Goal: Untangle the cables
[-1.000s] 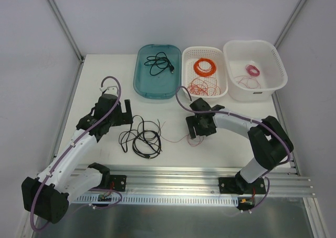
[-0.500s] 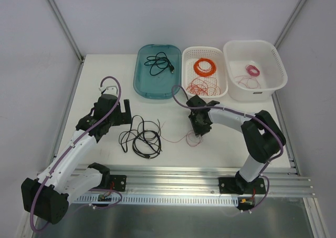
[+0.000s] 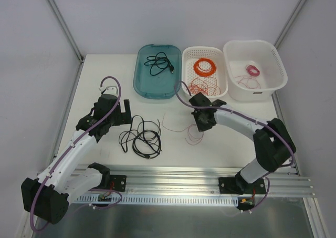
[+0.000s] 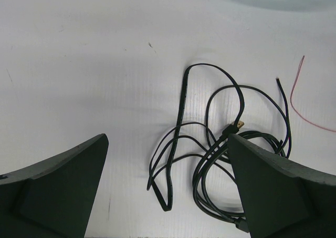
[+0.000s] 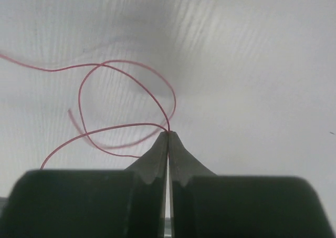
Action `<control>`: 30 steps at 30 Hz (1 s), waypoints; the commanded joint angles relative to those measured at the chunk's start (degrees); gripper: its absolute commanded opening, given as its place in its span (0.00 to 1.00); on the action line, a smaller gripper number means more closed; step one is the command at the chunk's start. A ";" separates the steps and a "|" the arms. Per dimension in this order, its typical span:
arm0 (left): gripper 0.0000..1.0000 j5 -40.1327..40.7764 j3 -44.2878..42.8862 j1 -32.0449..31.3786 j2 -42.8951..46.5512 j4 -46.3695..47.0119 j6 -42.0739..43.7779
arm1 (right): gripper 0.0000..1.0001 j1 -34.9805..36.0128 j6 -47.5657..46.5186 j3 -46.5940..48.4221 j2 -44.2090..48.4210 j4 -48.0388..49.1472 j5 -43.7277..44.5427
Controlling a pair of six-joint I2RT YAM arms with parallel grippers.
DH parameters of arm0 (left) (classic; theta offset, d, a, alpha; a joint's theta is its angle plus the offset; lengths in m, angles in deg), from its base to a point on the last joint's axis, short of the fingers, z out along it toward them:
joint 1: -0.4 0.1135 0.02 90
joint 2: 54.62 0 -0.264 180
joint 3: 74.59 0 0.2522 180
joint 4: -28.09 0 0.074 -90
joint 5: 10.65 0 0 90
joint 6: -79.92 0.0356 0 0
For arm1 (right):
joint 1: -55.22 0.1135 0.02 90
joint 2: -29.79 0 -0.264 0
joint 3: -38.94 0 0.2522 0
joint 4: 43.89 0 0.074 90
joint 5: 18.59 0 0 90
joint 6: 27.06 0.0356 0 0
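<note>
A thick black cord lies in a loose tangle on the white table left of centre. In the left wrist view the black cord spreads under my left gripper, which is open above it, fingers wide apart. Seen from the top, the left gripper sits just up-left of the tangle. A thin pinkish-red wire trails right of the cord, a small gap between them. My right gripper is shut on this wire. The right wrist view shows the wire looping out from the pinched tips of the right gripper.
At the back stand a teal tray holding a black cable, a white perforated basket with an orange ring coil and loose red wires, and a white tub with a pink coil. A metal rail runs along the near edge.
The right gripper has closed on the pinkish-red wire and moved slightly up and back, dragging the wire a little with it. The left arm has not moved.
</note>
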 commanded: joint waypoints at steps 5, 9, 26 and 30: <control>0.99 1.69 0.39 0.65 0.19 0.23 0.95 | 0.01 -2.42 -6.57 14.72 17.77 -11.14 9.07; 0.99 1.60 0.39 0.65 0.19 0.23 0.95 | 0.01 -6.63 -9.91 24.30 22.52 -15.98 9.96; 0.99 0.64 0.39 0.74 -0.52 0.23 0.77 | 0.01 -33.17 -15.19 52.56 18.58 -5.56 6.53; 0.99 0.28 0.48 0.74 -0.78 0.23 0.59 | 0.01 -38.28 -14.05 53.95 14.19 -2.02 5.12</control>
